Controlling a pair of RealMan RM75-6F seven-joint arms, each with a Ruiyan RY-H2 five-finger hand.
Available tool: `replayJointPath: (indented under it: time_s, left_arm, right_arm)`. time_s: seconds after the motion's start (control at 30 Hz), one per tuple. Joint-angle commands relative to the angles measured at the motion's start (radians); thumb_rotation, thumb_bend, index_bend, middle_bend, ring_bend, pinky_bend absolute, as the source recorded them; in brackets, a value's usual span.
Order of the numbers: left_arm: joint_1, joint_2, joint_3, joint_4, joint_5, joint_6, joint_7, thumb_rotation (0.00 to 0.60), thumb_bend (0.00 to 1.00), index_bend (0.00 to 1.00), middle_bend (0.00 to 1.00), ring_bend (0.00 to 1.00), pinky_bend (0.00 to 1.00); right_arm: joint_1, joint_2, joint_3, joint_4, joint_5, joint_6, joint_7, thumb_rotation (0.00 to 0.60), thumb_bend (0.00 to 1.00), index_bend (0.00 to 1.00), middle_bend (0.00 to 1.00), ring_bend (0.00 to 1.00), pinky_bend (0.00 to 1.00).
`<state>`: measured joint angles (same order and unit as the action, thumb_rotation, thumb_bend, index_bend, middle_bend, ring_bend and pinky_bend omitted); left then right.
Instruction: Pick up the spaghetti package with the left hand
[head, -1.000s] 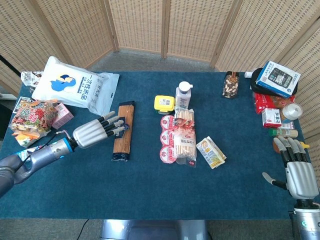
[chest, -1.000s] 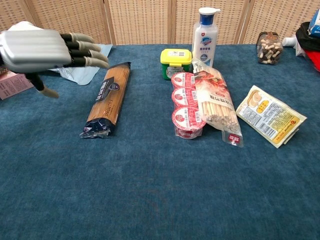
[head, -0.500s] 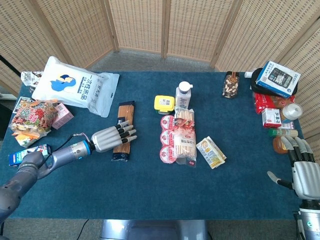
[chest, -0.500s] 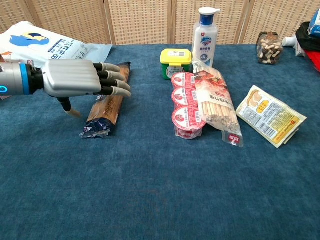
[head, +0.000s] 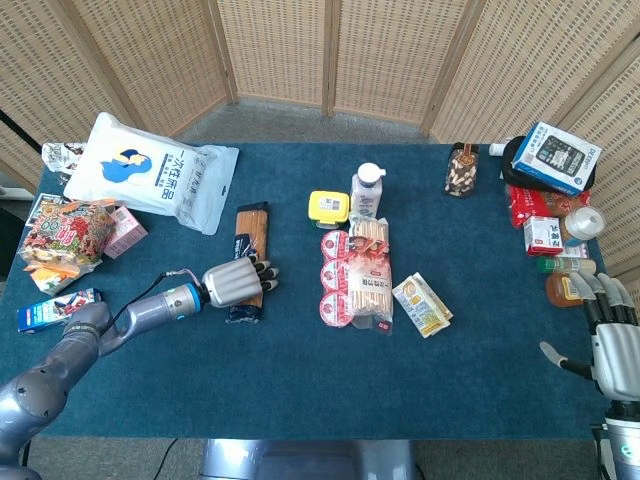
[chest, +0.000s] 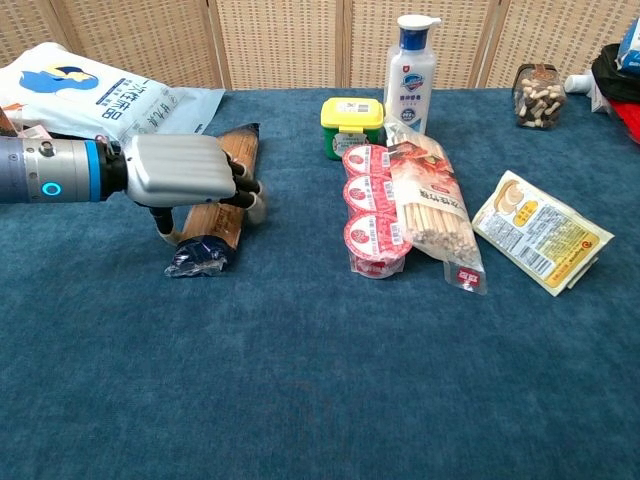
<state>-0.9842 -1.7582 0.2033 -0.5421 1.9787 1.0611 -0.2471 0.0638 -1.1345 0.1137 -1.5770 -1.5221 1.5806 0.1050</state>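
The spaghetti package (head: 250, 226) is a long brown and dark pack lying lengthwise on the blue table (head: 300, 380), left of centre. My left hand (head: 235, 283) lies over its near half, fingers curled down its right side and thumb on the left side, gripping it. In the chest view the same left hand (chest: 185, 172) covers the middle of the spaghetti package (chest: 204, 252), whose crumpled near end still touches the cloth. My right hand (head: 612, 340) hangs open at the table's right front edge, holding nothing.
A white bag (head: 150, 170) lies behind the package. To its right stand a yellow tub (head: 328, 207), a bottle (head: 367, 190), red cups (head: 335, 275), a chopstick pack (head: 372, 270) and a yellow packet (head: 422, 304). Snack bags (head: 65, 235) crowd the left edge, boxes (head: 550, 155) the far right.
My left hand moved right and down onto the spaghetti package, and its fingers went from stretched out to curled around the pack. The right hand drifted slightly toward the table edge.
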Motion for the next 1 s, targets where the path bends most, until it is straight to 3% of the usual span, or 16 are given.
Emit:
replayJointPath:
  time_s: [0.03, 0.33, 1.0]
  left_arm:
    - [-0.013, -0.008, -0.007, -0.024, -0.024, -0.023, 0.026, 0.6, 0.26, 0.75, 0.8, 0.83, 0.87]
    - [-0.018, 0.076, -0.058, -0.174, -0.074, 0.048, 0.144, 0.6, 0.27, 0.79, 0.86, 0.89, 0.92]
    - [0.052, 0.584, -0.203, -0.81, -0.16, 0.244, 0.444, 0.6, 0.27, 0.79, 0.86, 0.89, 0.92]
  right_arm:
    - [-0.002, 0.002, 0.001, -0.001, -0.001, 0.004, 0.004, 0.6, 0.0, 0.0, 0.0, 0.0, 0.0]
    - [-0.008, 0.006, 0.0, -0.001, -0.008, 0.016, 0.008, 0.6, 0.0, 0.0, 0.0, 0.0, 0.0]
    - [-0.013, 0.006, -0.02, -0.03, -0.07, 0.045, -0.026, 0.6, 0.0, 0.0, 0.0, 0.0, 0.0]
